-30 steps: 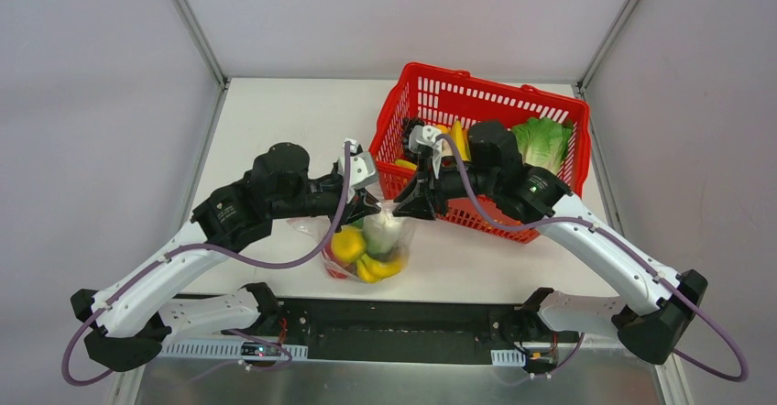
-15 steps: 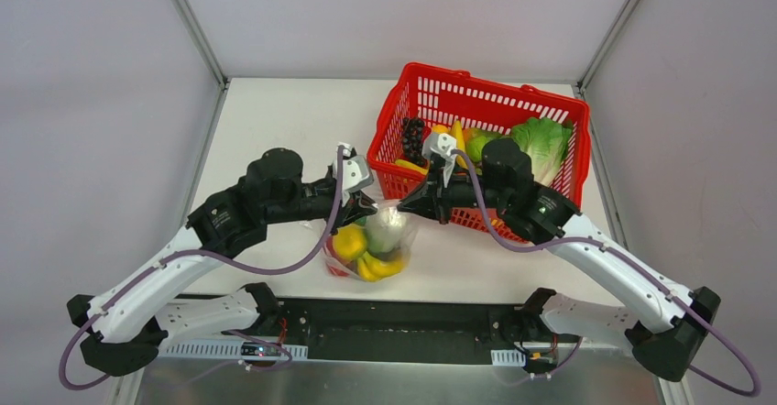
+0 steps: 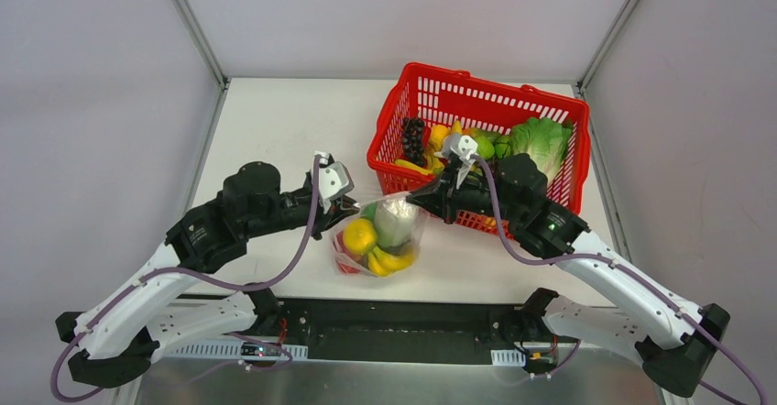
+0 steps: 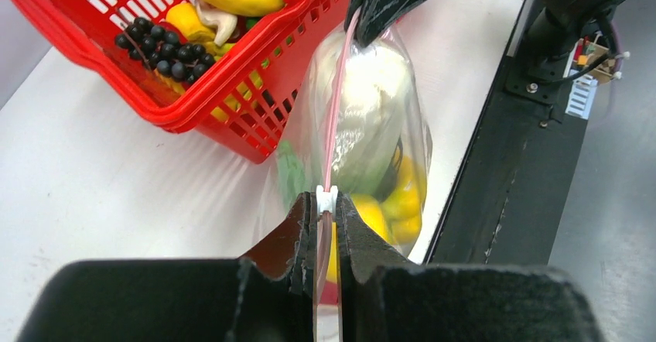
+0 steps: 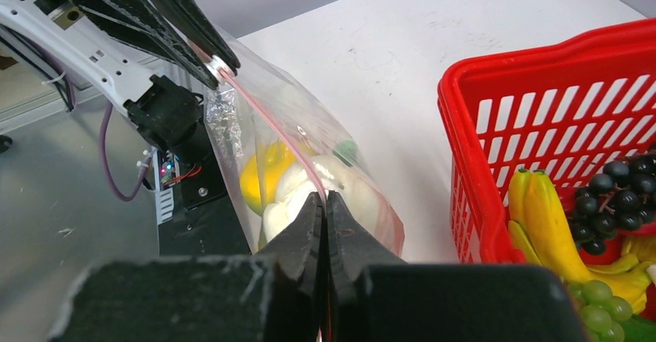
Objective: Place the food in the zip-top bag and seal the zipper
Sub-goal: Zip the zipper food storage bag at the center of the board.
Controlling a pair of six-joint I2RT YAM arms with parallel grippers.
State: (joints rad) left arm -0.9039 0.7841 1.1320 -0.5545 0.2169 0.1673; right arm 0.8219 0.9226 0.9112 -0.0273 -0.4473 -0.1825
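Observation:
The clear zip-top bag (image 3: 399, 243) hangs over the table, stretched between my two grippers. My left gripper (image 3: 351, 207) (image 4: 326, 205) is shut on the pink zipper (image 4: 334, 117), right behind its white slider (image 4: 327, 198). My right gripper (image 3: 414, 200) (image 5: 325, 197) is shut on the zipper (image 5: 267, 121) at the other end of the mouth. Food sits inside the bag: a white oval piece (image 4: 363, 117), a round yellow fruit (image 3: 360, 235), a banana bunch (image 3: 388, 261) and something green (image 4: 290, 176).
The red mesh basket (image 3: 553, 104) stands behind the bag, against the right arm. It holds dark grapes (image 3: 413, 136), bananas (image 5: 541, 210), a lettuce head (image 3: 541, 141) and other toy food. The black base rail (image 3: 403, 318) runs along the table's near edge.
My right gripper has shut on the bag's zipper edge. The left gripper has pulled to the left, the right one drew a little right, and the mouth now runs taut between them.

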